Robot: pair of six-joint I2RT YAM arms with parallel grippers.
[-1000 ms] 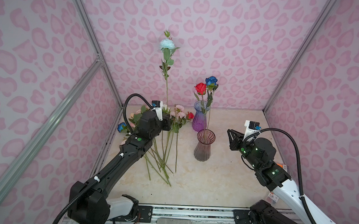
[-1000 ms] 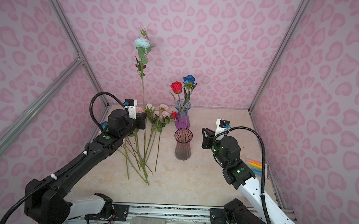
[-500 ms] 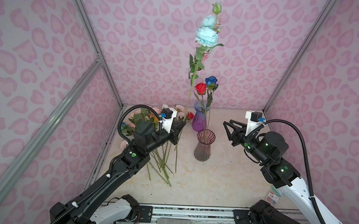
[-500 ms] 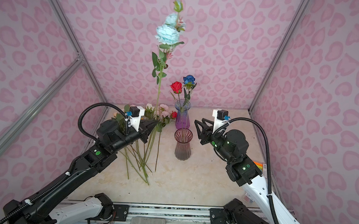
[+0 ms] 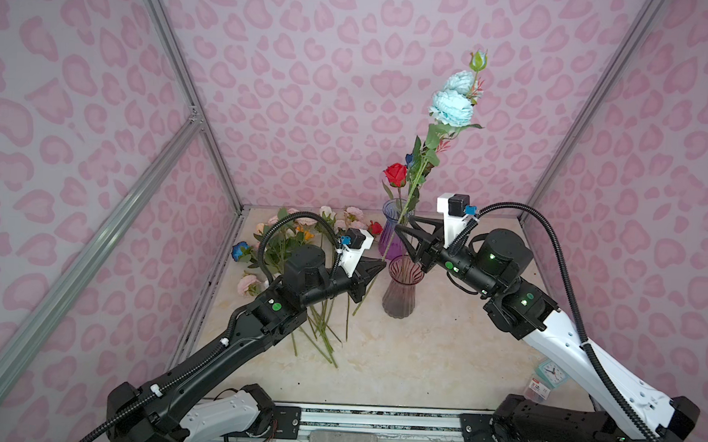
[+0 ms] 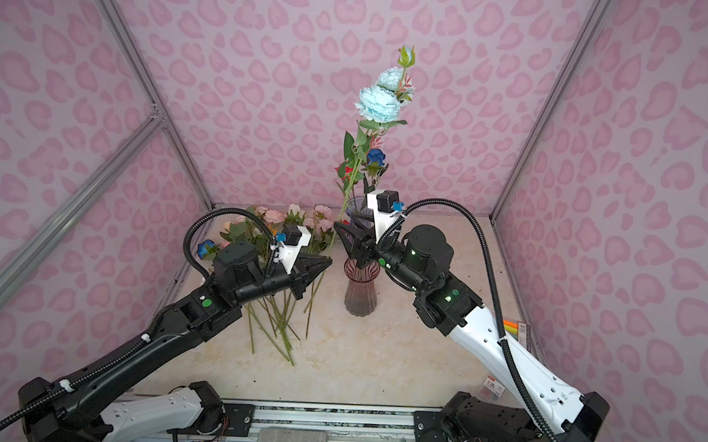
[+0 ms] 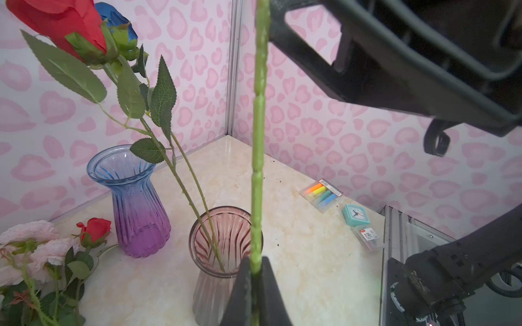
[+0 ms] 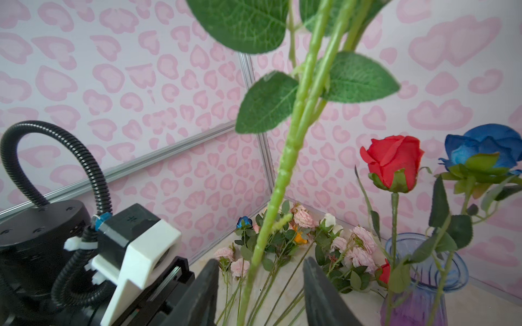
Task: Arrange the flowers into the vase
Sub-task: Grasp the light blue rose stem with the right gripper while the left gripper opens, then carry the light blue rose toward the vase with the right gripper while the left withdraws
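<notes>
My left gripper is shut on the lower stem of a pale blue peony spray. The spray leans up and right over the vases, its stem end hanging left of the pink ribbed vase. My right gripper is open, its fingers on either side of that stem higher up, apart from it. A red rose and a blue rose stand in the pink vase, as the left wrist view shows. The other flowers lie at the back left.
A blue-purple vase stands just behind the pink one, seemingly empty. A small teal clock and a pack of highlighters lie at the right. Pink patterned walls enclose three sides.
The left arm has swung the pale blue spray rightward toward the vases, tilting it right. The right arm has risen and reached left to the stem, and its jaws have opened wider.
</notes>
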